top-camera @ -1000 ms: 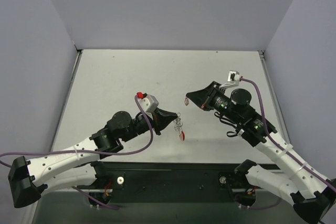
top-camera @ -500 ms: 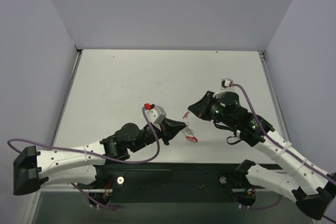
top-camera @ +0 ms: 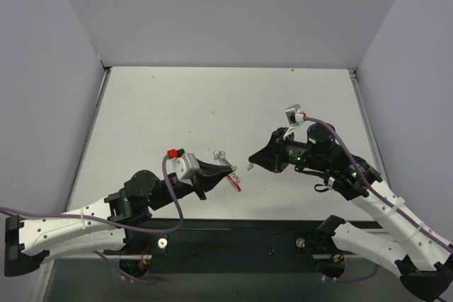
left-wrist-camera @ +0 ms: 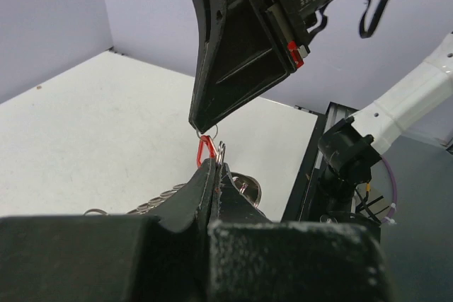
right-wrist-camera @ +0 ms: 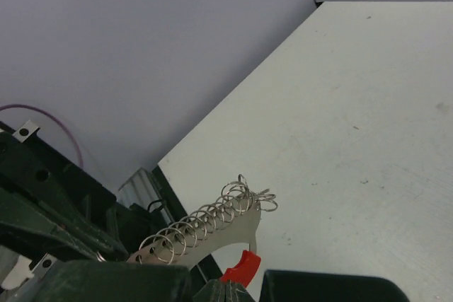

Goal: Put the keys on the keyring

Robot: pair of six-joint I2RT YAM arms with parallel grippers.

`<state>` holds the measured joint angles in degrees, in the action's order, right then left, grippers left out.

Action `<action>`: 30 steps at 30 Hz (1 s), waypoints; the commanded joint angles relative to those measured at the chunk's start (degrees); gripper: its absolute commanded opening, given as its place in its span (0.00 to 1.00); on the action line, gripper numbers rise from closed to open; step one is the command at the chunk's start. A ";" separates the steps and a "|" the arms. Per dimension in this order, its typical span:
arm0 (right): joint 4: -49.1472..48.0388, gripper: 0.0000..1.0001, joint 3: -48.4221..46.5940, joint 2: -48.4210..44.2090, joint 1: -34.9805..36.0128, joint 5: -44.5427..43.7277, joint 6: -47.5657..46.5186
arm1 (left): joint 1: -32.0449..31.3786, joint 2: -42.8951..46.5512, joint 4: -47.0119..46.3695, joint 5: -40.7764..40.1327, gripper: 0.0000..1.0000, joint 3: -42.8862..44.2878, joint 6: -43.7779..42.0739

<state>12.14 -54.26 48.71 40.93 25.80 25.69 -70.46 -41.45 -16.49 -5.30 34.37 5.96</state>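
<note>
My left gripper (top-camera: 231,172) is shut on the keyring (top-camera: 234,182). Its red clip hangs just below the tips and its silver rings (top-camera: 221,153) stick up behind them. In the left wrist view the keys poke out past my left gripper (left-wrist-camera: 214,166), right under the tip of my right gripper (left-wrist-camera: 202,125). My right gripper (top-camera: 250,163) is shut on the keys (top-camera: 249,167), a tiny red piece. In the right wrist view the red clip shows just past my right gripper (right-wrist-camera: 226,288), with the row of silver rings (right-wrist-camera: 212,221) just beyond.
The white table (top-camera: 184,104) spreads behind both grippers, with grey walls on three sides. A black base rail (top-camera: 233,235) runs along the near edge. Purple cables (top-camera: 333,122) loop off both wrists.
The left gripper has drawn back to the left with the keyring. The right gripper has come down and slightly left, so both tips now nearly meet.
</note>
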 commanded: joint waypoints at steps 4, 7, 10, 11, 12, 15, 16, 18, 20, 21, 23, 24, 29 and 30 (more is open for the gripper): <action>-0.53 0.00 -1.99 2.35 -2.87 18.83 -2.14 | -0.12 4.80 -1.44 8.45 0.00 -2.55 -4.28; -4.40 0.00 -0.33 2.09 -2.96 23.93 0.23 | -0.12 3.57 -0.48 10.92 0.00 -2.03 -4.90; -10.89 0.00 2.57 1.13 -2.96 27.89 3.56 | -0.21 1.82 -0.64 11.80 0.00 -1.59 -4.99; -13.00 0.00 3.28 0.86 -2.96 29.99 4.44 | -0.12 1.38 -0.56 11.72 0.00 -1.50 -5.16; -15.20 0.00 4.15 0.69 -2.96 30.70 4.98 | -0.12 1.03 -0.73 11.54 0.00 -1.50 -5.34; -18.81 0.00 5.30 0.51 -3.05 34.74 6.12 | -0.21 1.02 -1.52 11.01 0.00 -1.85 -5.69; -19.60 0.00 5.91 0.77 -3.05 36.15 6.30 | -0.21 1.20 -2.31 11.01 0.00 -2.02 -5.69; -20.23 0.00 6.01 0.86 -3.13 37.74 5.95 | -0.21 1.63 -2.84 11.45 0.00 -2.38 -7.36; -20.23 0.00 6.01 1.21 -3.48 39.85 5.42 | -0.21 1.73 -2.76 12.07 0.00 -2.29 -7.89; -20.14 0.00 5.92 1.30 -3.57 40.55 5.25 | -0.21 1.81 -2.67 13.11 0.00 -2.12 -8.15; -20.23 0.00 5.92 1.56 -4.36 42.31 4.37 | -0.21 1.99 -1.53 14.26 0.00 -1.76 -8.59; -20.05 0.00 5.92 1.57 -4.71 42.75 4.19 | -0.21 2.16 -0.66 14.70 0.00 -1.68 -8.94; -20.05 0.00 5.57 2.88 -6.65 47.14 3.57 | -0.21 3.92 0.06 14.70 0.00 -2.38 -9.47; -19.88 0.00 5.48 3.58 -6.56 47.67 3.49 | -0.21 4.10 -0.38 14.53 0.00 -2.64 -9.47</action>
<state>-3.84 -48.21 50.78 34.87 67.26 30.68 -70.48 -39.40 -14.74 8.03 31.70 -2.26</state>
